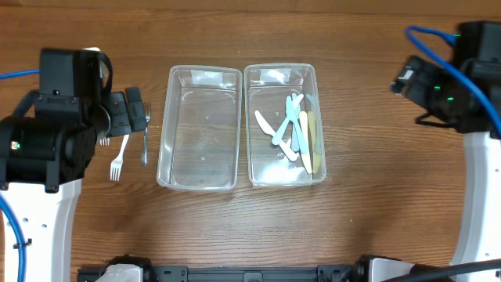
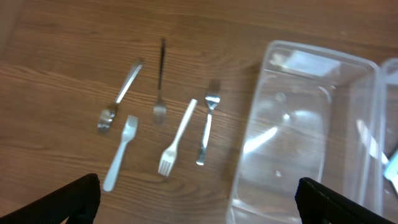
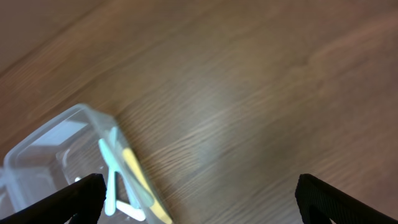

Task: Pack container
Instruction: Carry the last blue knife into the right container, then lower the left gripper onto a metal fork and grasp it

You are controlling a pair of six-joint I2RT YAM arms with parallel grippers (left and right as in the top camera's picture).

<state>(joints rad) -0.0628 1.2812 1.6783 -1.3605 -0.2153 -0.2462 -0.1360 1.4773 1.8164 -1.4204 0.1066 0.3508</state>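
Forks (image 2: pixel 179 134) beside left container (image 1: pixel 202 133), coloured cutlery (image 1: pixel 293 129) in right container (image 1: pixel 264 168)

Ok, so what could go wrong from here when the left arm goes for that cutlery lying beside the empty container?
One white plastic fork and the metal fork lie flat and close together, so the left gripper, open above them, might pinch both or skid one away. The empty container sits right beside them. A low approach could knock its clear wall and shove it against the neighbouring container.
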